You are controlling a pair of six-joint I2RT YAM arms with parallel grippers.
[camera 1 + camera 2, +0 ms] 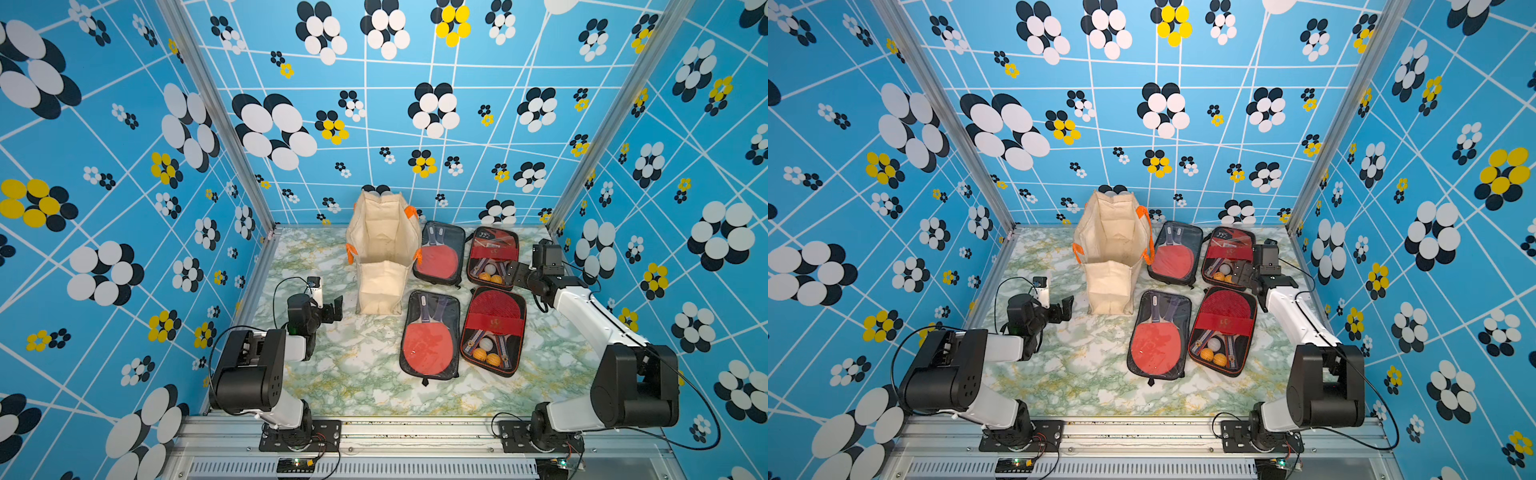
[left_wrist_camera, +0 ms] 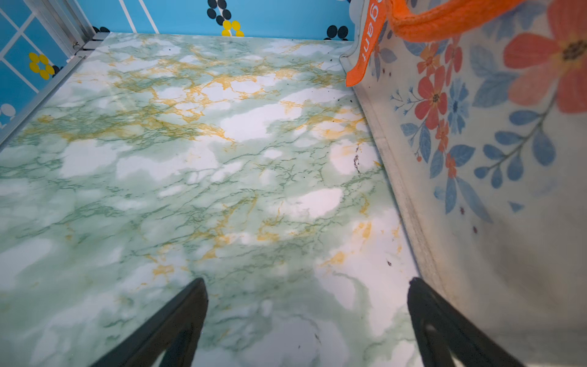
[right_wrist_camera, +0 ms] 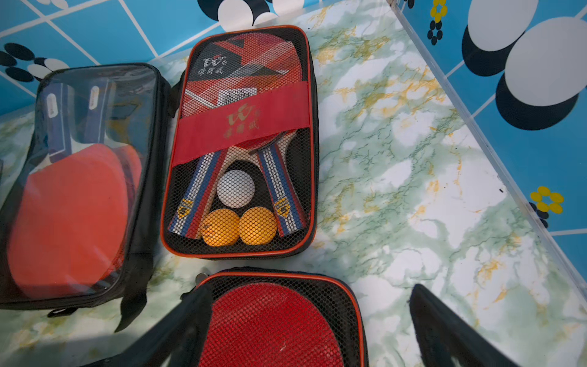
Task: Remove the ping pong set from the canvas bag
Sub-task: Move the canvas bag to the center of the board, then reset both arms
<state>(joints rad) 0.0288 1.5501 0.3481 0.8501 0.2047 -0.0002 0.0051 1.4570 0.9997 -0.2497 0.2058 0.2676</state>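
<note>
Left gripper (image 1: 334,309): jaws wide apart, nothing between them, low over the table (image 1: 353,374). The canvas bag (image 1: 384,232) stands upright just to the right of these jaws, not touching them. In the left wrist view its floral side wall runs alongside one finger, with an orange handle (image 2: 444,22) draped over it. My left arm is the nearer one to the bag.

Right gripper (image 1: 517,272): jaws also spread and empty. It hovers where the far mesh case (image 1: 493,257) and the near mesh case (image 1: 494,330) meet. The far one lies just ahead of the jaws, its long axis pointing away from me toward the back wall, balls at the end nearest me.

Ping pong sets: four zipped cases lie flat on the table in two rows, all to the right of the bag. The far clear case (image 1: 442,253) lies close against the bag's side. The near clear case (image 1: 430,334) sits just beside its front corner. The clear cases show red paddle faces. Each mesh case carries a red band, one white ball and two orange ones.

Bag: mouth open, cream lining visible in both top views, no case seen inside, though the near wall hides part of the bottom. Judgement: unloading looks complete.
</note>
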